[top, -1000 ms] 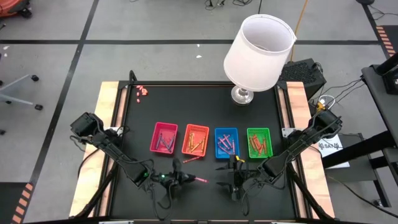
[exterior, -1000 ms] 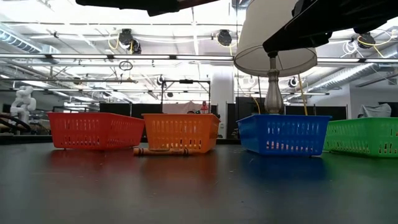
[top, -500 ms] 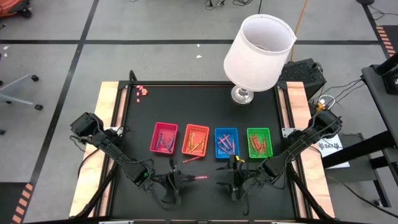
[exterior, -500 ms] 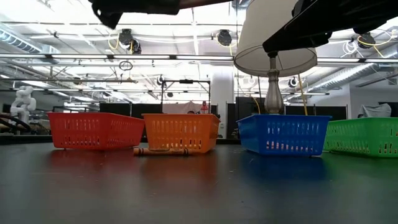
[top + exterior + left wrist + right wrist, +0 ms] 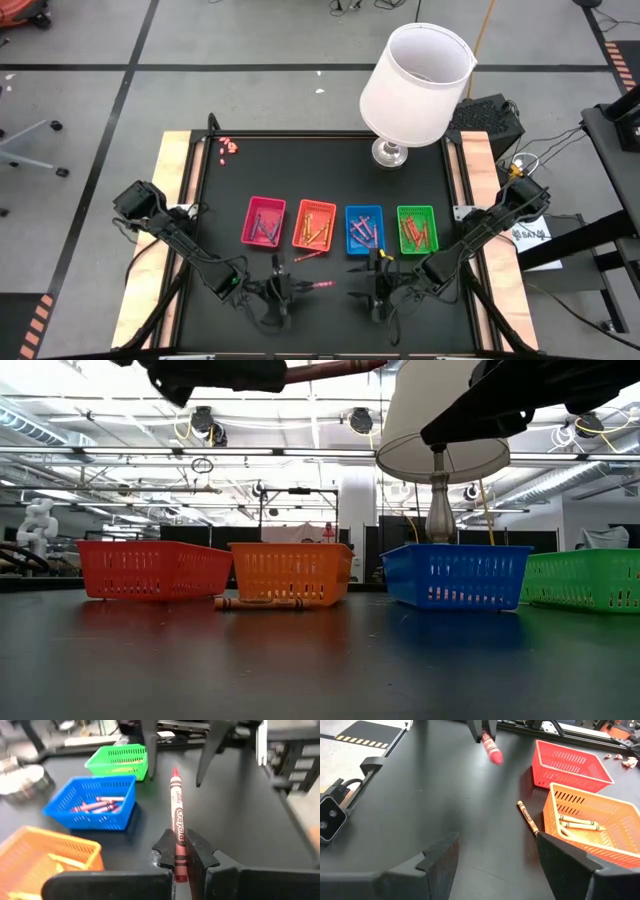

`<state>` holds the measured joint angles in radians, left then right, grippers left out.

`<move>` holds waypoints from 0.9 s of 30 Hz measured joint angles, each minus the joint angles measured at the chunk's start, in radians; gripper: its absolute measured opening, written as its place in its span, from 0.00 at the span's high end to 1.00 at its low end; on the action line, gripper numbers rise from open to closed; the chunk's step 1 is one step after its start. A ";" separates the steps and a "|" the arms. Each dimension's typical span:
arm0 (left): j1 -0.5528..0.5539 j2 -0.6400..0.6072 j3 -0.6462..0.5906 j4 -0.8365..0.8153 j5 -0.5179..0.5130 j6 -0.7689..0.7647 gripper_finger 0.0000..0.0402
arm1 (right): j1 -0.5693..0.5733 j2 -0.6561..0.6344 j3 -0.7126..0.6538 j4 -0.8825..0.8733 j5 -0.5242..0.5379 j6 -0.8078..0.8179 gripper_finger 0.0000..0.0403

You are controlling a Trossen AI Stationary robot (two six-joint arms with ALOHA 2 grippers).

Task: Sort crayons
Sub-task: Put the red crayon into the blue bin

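My left gripper (image 5: 292, 288) hovers over the table's near middle, shut on a red crayon (image 5: 175, 805) that sticks out ahead of it toward my right gripper (image 5: 360, 286). That gripper stands open just to the right, with nothing between its fingers (image 5: 440, 860). Four trays stand in a row: red (image 5: 263, 221), orange (image 5: 314, 224), blue (image 5: 363, 229) and green (image 5: 416, 228), each with crayons inside. One loose crayon (image 5: 312, 255) lies flat on the table in front of the orange tray, and it also shows in the low view (image 5: 258, 603). My left gripper pinches the red crayon's rear part (image 5: 177, 837) between its two fingers (image 5: 200, 852). The fingers come from the table's left, slanting slightly down, and the crayon runs along them, its tip (image 5: 174, 771) pointing ahead. The crayon is lifted clear of the table.
A lamp with a white shade (image 5: 415, 85) stands at the table's far right. Tiny pink bits (image 5: 229, 147) lie at the far left corner. Wooden rails (image 5: 172, 200) edge the black table. Bare tabletop (image 5: 320, 660) lies between the trays and the near edge.
My left gripper has rolled about its own pointing line while staying in place. It keeps hold of the red crayon, which stays lifted and pointing toward the right gripper.
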<state>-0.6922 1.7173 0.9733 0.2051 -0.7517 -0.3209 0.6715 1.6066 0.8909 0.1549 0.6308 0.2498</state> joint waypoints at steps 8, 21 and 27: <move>0.003 0.000 0.000 -0.004 0.000 0.349 0.96 | -0.016 0.000 0.000 0.009 -0.003 0.000 0.38; 0.020 0.016 0.000 -0.008 0.017 0.405 0.96 | -0.032 0.111 0.000 0.375 0.025 -0.264 0.34; 0.020 0.029 0.000 -0.004 0.021 0.401 0.96 | -0.060 0.140 0.000 0.439 -0.065 -0.313 0.37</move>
<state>-0.6724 1.7458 0.9737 0.2011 -0.7307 0.0799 0.6114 1.7470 0.8906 0.5937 0.5659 -0.0628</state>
